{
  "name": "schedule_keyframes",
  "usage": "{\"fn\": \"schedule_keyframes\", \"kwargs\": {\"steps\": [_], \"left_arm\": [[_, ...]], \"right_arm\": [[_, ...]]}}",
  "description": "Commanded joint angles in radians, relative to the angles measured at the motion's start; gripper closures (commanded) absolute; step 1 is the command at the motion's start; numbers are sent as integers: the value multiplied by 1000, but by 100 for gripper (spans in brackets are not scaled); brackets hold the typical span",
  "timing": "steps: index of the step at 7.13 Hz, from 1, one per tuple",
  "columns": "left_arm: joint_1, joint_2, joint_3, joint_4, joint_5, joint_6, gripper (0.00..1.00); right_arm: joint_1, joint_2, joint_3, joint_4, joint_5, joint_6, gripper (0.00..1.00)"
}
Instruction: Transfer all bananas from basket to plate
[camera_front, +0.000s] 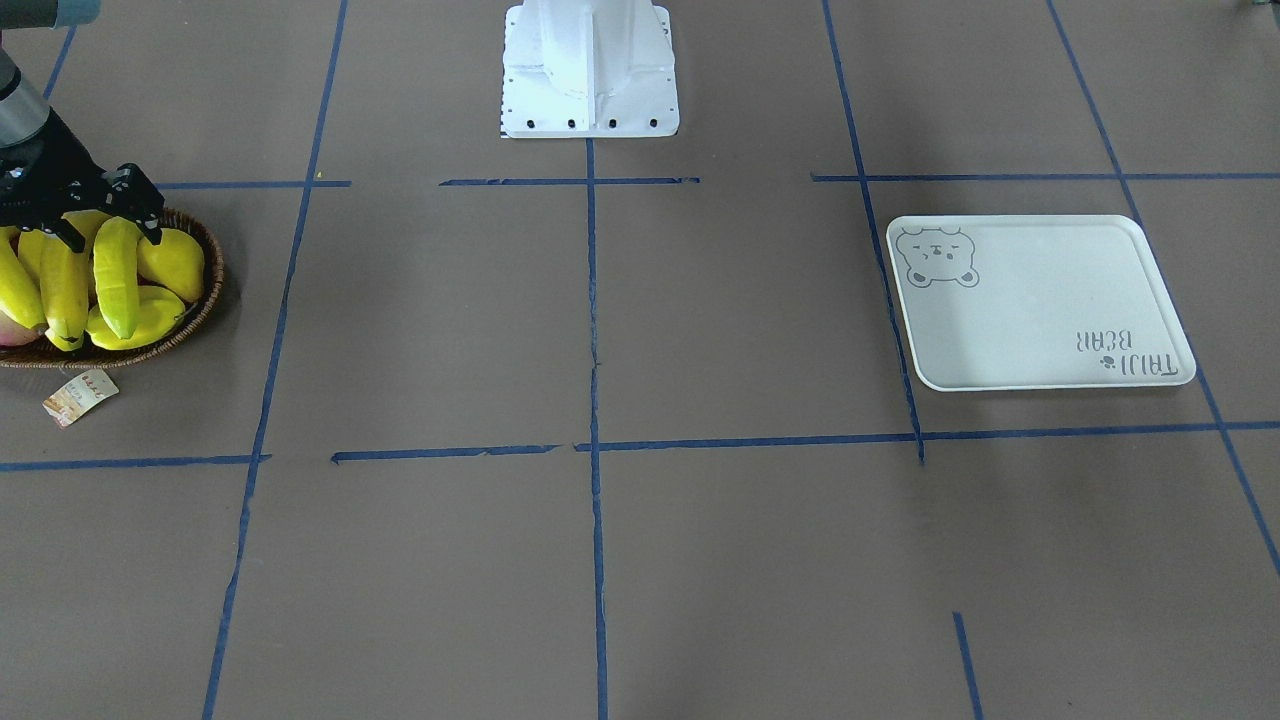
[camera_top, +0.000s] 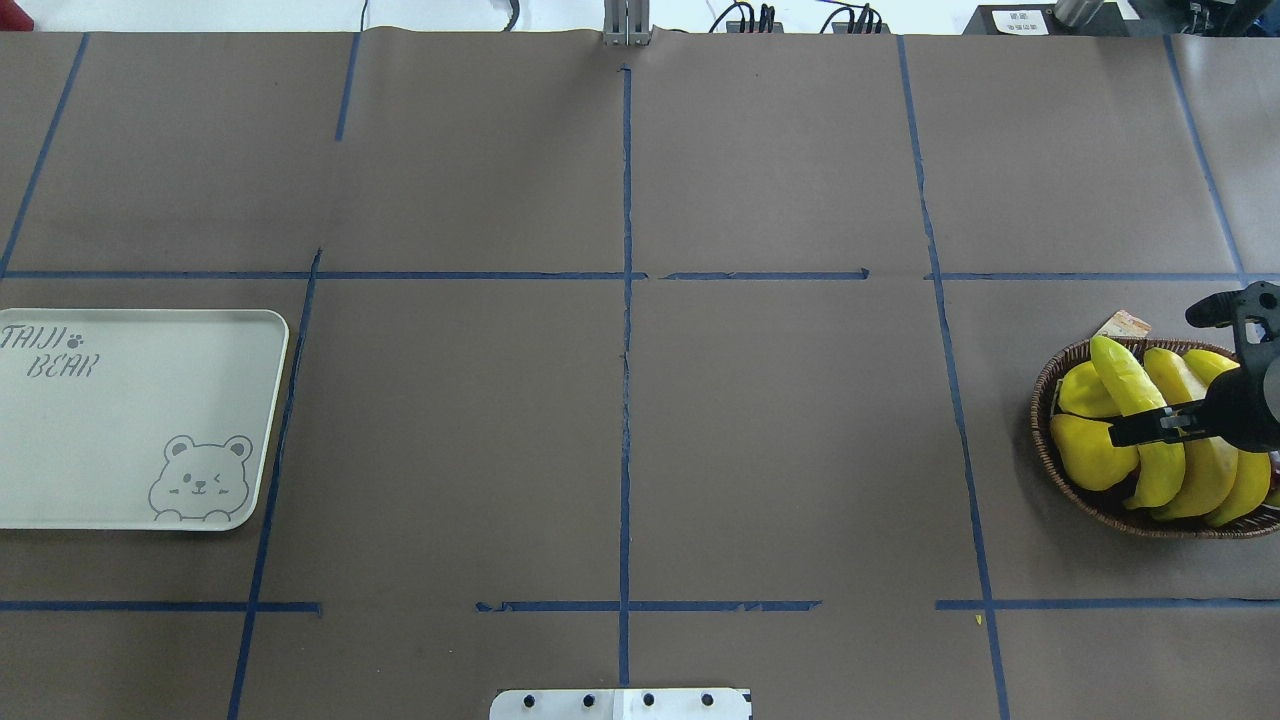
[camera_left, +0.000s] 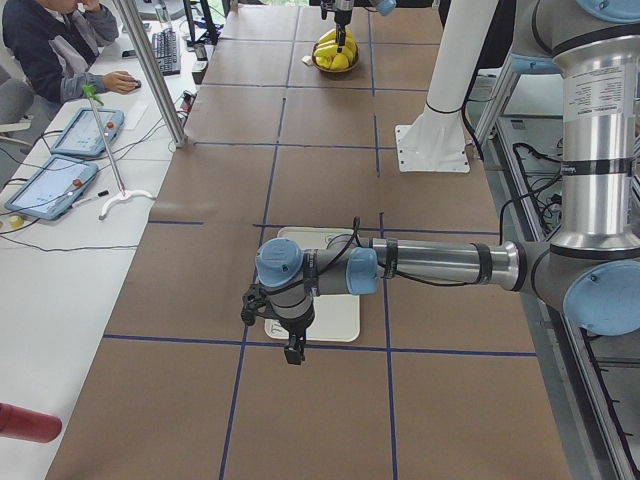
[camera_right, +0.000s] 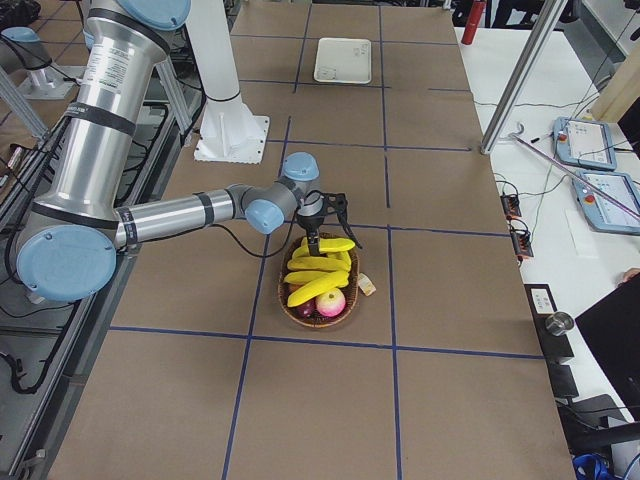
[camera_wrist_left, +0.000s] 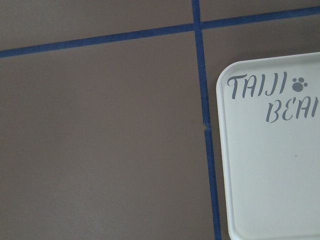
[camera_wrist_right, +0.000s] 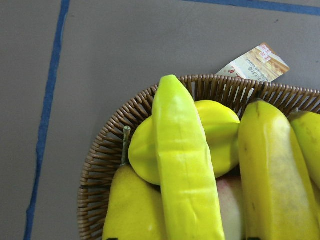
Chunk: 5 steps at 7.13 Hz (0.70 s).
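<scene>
Bananas (camera_wrist_right: 187, 165) loom closest, heaped in the basket (camera_wrist_right: 100, 165) at 3 o'clock overhead. My right gripper (camera_top: 1152, 378) hangs spread wide across one, ready to pinch. Plate (camera_top: 100, 450) at 9 o'clock holds none; my left gripper (camera_left: 292, 350) hovers there, and I cannot tell its opening.

Table (camera_top: 780, 450), brown paper covering, is carrying a grid of blue tape lines (camera_top: 626, 400). Resting directly on it: one pale rectangular plate (camera_top: 110, 440) is sitting at the robot's left end; one wicker basket (camera_wrist_right: 100, 165) is sitting at the right end, its paper tag (camera_front: 80, 396) lying on the paper; one white robot base (camera_front: 590, 70) is standing midway along the robot's edge.
</scene>
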Motion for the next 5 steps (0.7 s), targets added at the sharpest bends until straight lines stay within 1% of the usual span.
{"fn": "schedule_keyframes", "kwargs": {"steps": [1,3,5], "left_arm": [[1,0,0,0,1,0,1],[1,0,0,0,-1,0,1],[1,0,0,0,-1,0,1]], "right_arm": [[-13,4,-9,0,-1,2,21],[-16,7,-18,0,1,0,47],[-14,7,-24,2,1,0,62]]}}
